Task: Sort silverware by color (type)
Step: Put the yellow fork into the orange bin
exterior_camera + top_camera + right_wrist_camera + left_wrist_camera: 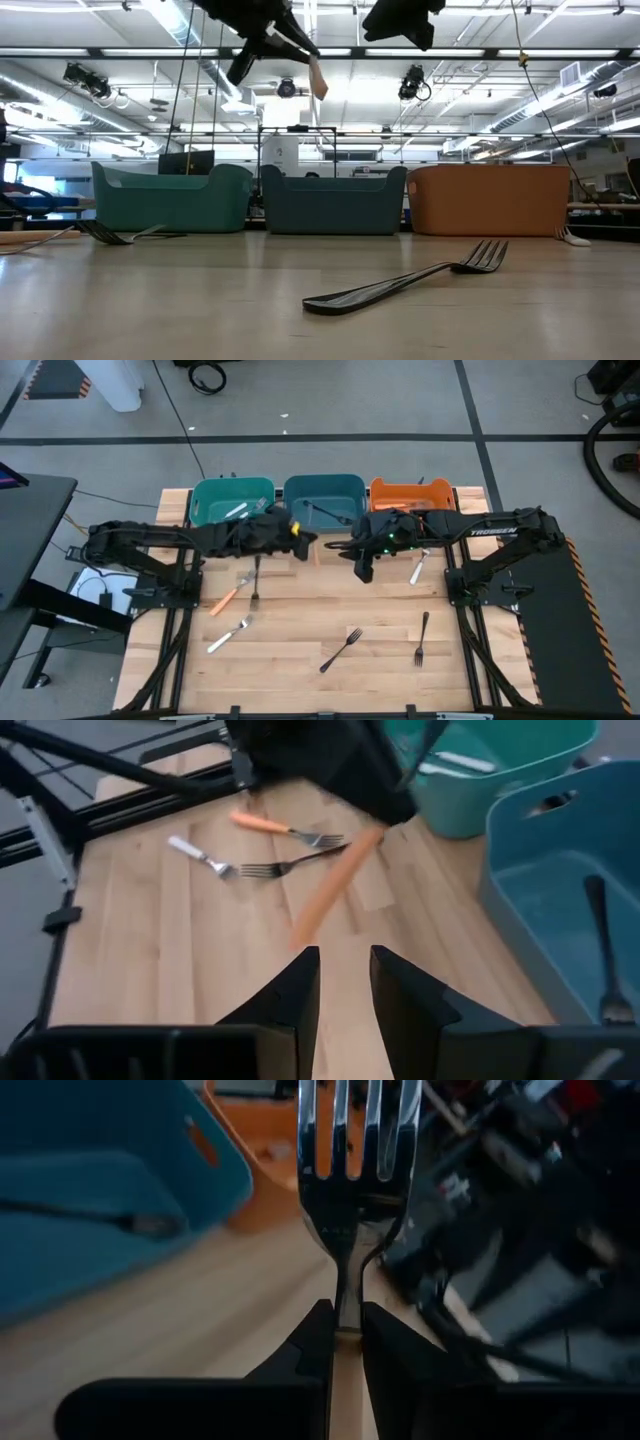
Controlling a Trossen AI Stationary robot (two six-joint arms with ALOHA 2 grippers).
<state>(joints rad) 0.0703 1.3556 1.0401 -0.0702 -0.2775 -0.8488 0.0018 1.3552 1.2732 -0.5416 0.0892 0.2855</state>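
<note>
A: What's the left gripper (pixel 340 1342) doing?
B: Clamped on an orange-handled fork (pixel 352 1170) — its wrist view shows silver tines past the pinching fingers. From overhead the fork (pixel 313 550) is a sliver before the blue bin (pixel 324 486).
A: And the low view?
B: The handle (pixel 318 78) hangs high in the air, above the blue bin (pixel 333 203).
A: The right gripper (pixel 343 982)?
B: Empty, fingers parted — its camera shows a black utensil (pixel 600 956) lying in the blue bin (pixel 545 860). From overhead this gripper (pixel 363 571) hovers near the orange bin (pixel 410 492). Loose forks lie on the table (pixel 300 660).
</note>
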